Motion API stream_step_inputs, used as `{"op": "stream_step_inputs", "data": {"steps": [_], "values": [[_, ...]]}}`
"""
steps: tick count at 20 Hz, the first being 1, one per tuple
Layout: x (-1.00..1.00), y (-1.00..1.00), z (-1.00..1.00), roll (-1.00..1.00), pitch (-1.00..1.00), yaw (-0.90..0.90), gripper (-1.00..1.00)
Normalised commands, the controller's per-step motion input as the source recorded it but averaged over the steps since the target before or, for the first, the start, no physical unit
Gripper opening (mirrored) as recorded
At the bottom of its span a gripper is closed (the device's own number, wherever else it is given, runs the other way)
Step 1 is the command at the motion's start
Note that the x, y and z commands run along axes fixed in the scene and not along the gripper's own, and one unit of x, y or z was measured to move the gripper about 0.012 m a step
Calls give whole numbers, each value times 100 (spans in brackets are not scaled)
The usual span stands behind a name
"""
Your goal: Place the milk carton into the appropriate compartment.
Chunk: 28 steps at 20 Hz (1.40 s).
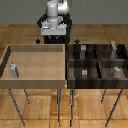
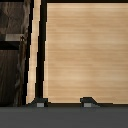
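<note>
The milk carton (image 1: 14,70) is a small upright grey-white box with a peaked top. It stands in the light wooden bin (image 1: 35,80), close to the wall at the exterior view's left. My gripper (image 1: 52,39) hangs high over the bin's far edge, well away from the carton. In the wrist view my gripper (image 2: 64,103) is open and empty, with its two fingertips (image 2: 39,103) apart over the bare bin floor (image 2: 85,50). The carton is out of the wrist view.
A dark bin with dividers (image 1: 97,62) stands against the light bin at the exterior view's right. Small grey blocks (image 1: 85,73) sit in its compartments. Its dark edge shows in the wrist view (image 2: 12,55). Both bins stand on thin legs over a wooden floor.
</note>
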Motion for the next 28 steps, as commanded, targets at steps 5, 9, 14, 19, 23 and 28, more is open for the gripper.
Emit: {"op": "stream_step_inputs", "data": {"steps": [5,9,14,19,23,28], "values": [[0,0,0,0,0,0,100],[0,-75,0,0,0,0,100],[0,-100,0,0,0,0,100],[0,-100,0,0,0,0,100],[0,-100,0,0,0,0,100],[7,-80,0,0,0,0,100]]}}
